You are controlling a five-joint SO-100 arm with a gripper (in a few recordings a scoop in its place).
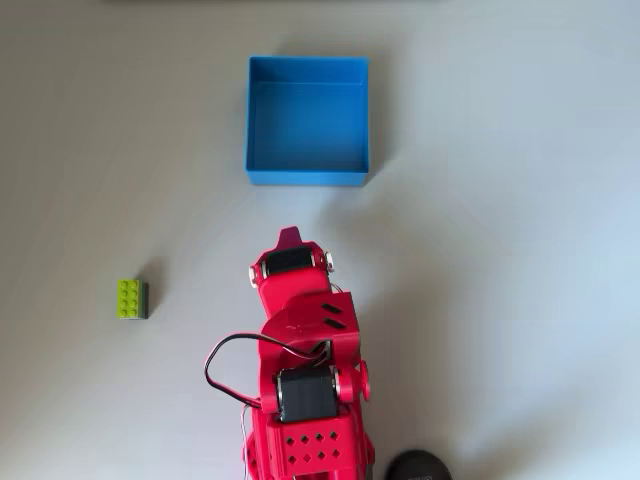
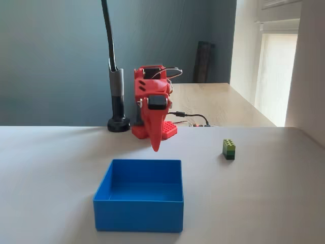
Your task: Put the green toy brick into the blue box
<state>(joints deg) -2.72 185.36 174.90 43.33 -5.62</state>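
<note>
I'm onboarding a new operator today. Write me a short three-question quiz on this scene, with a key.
1. True or false: the green toy brick lies inside the blue box.
2. In the overhead view, the brick lies on which side of the red arm: (A) left, (B) right?
3. Fill in: in the fixed view, the claw points ____, between the arm's base and the box.

Key: 1 false, it sits on the table, apart from the box. 2 A. 3 down.
</note>
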